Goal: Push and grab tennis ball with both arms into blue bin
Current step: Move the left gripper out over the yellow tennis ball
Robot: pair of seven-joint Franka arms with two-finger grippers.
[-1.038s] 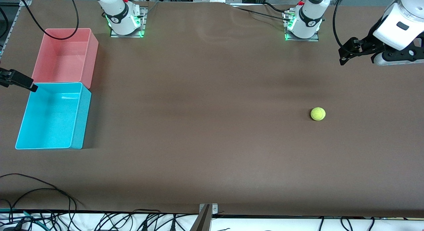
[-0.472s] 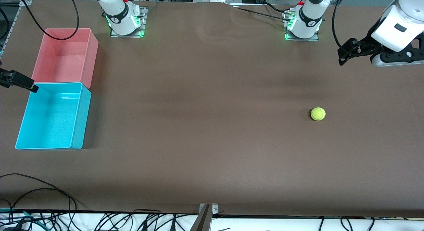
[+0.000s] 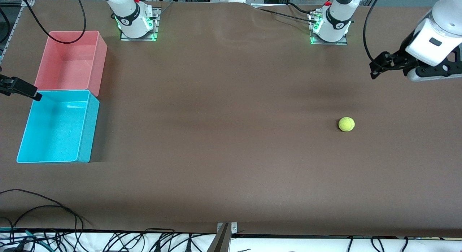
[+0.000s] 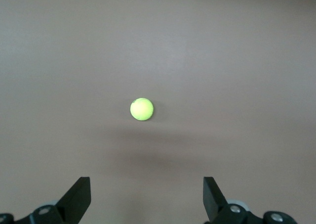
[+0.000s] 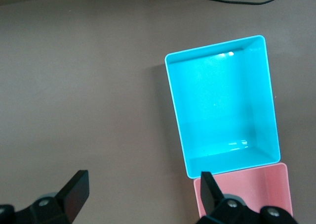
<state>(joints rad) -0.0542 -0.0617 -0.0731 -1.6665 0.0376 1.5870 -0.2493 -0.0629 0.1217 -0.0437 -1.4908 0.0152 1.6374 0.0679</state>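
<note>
Brown worktop (image 3: 231, 136) | fuzzy yellow-green tennis ball (image 3: 346, 124) lies alone toward left arm's end | left jaws (image 3: 375, 66) apart above worktop | right jaws (image 3: 25, 90) apart by bright cyan-blue rectangular plastic bin (image 3: 54, 127)

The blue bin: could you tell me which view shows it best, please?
The right wrist view: it looks straight down into the blue bin, showing all four walls and its empty floor. The front view shows the bin whole but at an angle, beside the pink bin. The left wrist view shows no bin.
</note>
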